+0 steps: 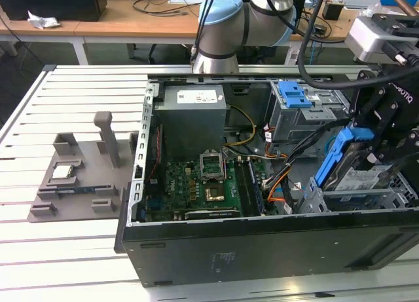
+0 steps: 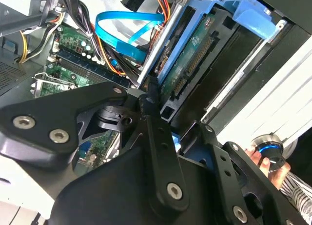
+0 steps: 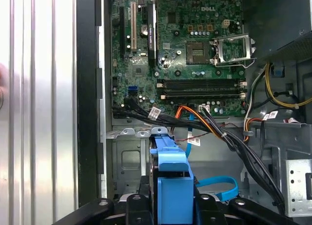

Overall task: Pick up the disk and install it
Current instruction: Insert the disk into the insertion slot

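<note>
Hanging over the open computer case [image 1: 262, 249] at the exterior view's right end, the gripper [image 1: 373, 148] had its fingers about half open and still opening around the disk's blue carrier frame [image 1: 335, 154]. The disk sat tilted, its long axis running from the raised blue end under the claw down toward the case's near wall, with the labelled face turned partly upward. Its lower end lay in or just above the grey metal cage [image 1: 357, 200] at the case's near corner on that side; whether it was touching the cage rails I could not tell. So the disk lay directly below and between the fingers, and the seat it was meant for lay along the disk's own long axis, further down into the cage.

In the first wrist view the blue frame [image 3: 171, 186] stood between the black fingers, with the motherboard [image 3: 195, 49] beyond it and a bundle of cables [image 3: 214, 127] crossing between the two. In the second wrist view the disk's underside and connector edge [image 2: 187, 64] ran close beside the cage wall. A second drive bay with a blue top [image 1: 294, 92] sat at the far side of the case.
</note>
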`<control>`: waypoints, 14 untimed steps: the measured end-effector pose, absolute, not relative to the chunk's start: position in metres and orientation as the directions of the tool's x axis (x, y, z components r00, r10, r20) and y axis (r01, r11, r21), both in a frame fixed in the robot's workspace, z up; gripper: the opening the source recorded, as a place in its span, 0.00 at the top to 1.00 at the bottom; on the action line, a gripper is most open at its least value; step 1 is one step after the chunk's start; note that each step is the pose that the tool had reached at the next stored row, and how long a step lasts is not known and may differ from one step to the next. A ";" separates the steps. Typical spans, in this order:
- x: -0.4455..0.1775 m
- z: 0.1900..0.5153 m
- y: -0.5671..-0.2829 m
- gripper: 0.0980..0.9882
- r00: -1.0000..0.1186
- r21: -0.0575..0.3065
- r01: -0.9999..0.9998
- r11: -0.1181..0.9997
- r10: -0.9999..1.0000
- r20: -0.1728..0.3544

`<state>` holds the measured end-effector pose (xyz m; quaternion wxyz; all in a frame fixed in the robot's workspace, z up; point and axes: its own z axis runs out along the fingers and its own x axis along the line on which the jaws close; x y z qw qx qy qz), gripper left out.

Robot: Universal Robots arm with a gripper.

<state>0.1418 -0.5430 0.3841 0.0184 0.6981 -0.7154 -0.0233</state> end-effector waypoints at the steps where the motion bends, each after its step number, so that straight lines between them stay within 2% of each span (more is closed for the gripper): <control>1: 0.142 0.384 -0.543 0.63 -0.025 0.059 -0.998 0.024 -1.000 -0.006; 2: 0.142 0.384 -0.543 0.63 -0.025 0.059 -0.998 0.024 -1.000 -0.006; 3: 0.142 0.384 -0.543 0.55 -0.025 0.059 -0.998 0.024 -1.000 -0.006; 7: 0.142 0.384 -0.543 0.56 -0.025 0.059 -0.998 0.024 -1.000 -0.006; 8: 0.142 0.384 -0.543 0.71 -0.025 0.059 -0.998 0.024 -1.000 -0.006; 11: 0.142 0.384 -0.543 0.91 -0.025 0.059 -0.998 0.024 -1.000 -0.006; 12: 0.142 0.384 -0.543 0.91 -0.025 0.059 -0.998 0.024 -1.000 -0.006; 13: 0.142 0.384 -0.543 0.98 -0.025 0.059 -0.998 0.024 -1.000 -0.006; 14: 0.142 0.384 -0.543 0.98 -0.025 0.059 -0.998 0.024 -1.000 -0.006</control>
